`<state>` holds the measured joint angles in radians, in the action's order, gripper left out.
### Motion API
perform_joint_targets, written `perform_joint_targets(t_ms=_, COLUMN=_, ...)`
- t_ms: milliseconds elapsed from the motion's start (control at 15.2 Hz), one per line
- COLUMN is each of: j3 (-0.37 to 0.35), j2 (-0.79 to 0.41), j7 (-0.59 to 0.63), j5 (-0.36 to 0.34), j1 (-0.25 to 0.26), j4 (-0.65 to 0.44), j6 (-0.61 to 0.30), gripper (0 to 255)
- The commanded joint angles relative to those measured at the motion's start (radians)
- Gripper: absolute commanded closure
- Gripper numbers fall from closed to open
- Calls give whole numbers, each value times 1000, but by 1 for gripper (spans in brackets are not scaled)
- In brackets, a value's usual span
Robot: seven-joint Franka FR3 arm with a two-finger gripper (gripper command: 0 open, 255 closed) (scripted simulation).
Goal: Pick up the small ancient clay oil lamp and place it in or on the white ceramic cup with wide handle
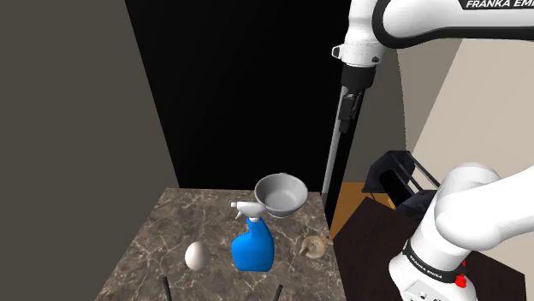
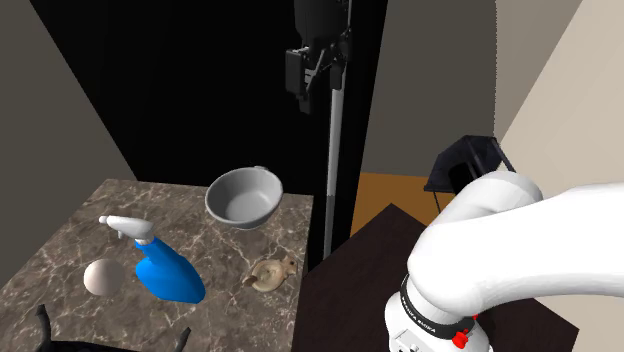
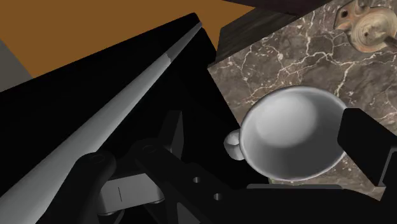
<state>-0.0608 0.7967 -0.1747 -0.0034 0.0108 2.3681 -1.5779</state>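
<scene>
The small brown clay oil lamp [image 1: 314, 246] [image 2: 270, 272] [image 3: 369, 25] lies near the marble table's edge on the arm's side. The pale grey-white cup [image 1: 281, 195] [image 2: 243, 196] [image 3: 292, 137] is wide and bowl-like and stands upright behind it, empty, with its handle [image 3: 233, 143] to one side. My black gripper [image 1: 346, 115] [image 2: 320, 85] [image 3: 267, 137] hangs high above the cup, well clear of the table. Its fingers [image 3: 364, 145] stand apart, open, with nothing between them.
A blue spray bottle [image 1: 252, 244] [image 2: 165, 270] with a white head lies in front of the cup, and a pale egg [image 1: 195, 255] [image 2: 102, 277] sits beside it. A thin grey wall edge [image 2: 330, 170] rises by the table [image 1: 154, 231], with a black area behind. A dark folding frame [image 1: 394, 175] stands on the floor.
</scene>
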Motion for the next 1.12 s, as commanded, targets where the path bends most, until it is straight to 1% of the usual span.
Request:
perform_joint_targets(t_ms=0, j3=0, j2=0, j7=0, j5=0, j1=0, j4=0, j6=0, gripper=0)
perform_joint_targets(t_ms=528, j3=-79, j2=4, j7=-3, j5=87, j1=96, j4=207, j6=-193, gripper=0)
perform_joint_targets(t_ms=1056, j3=-175, j2=-65, j7=-8, j5=190, j1=212, j4=364, j6=-415, gripper=0)
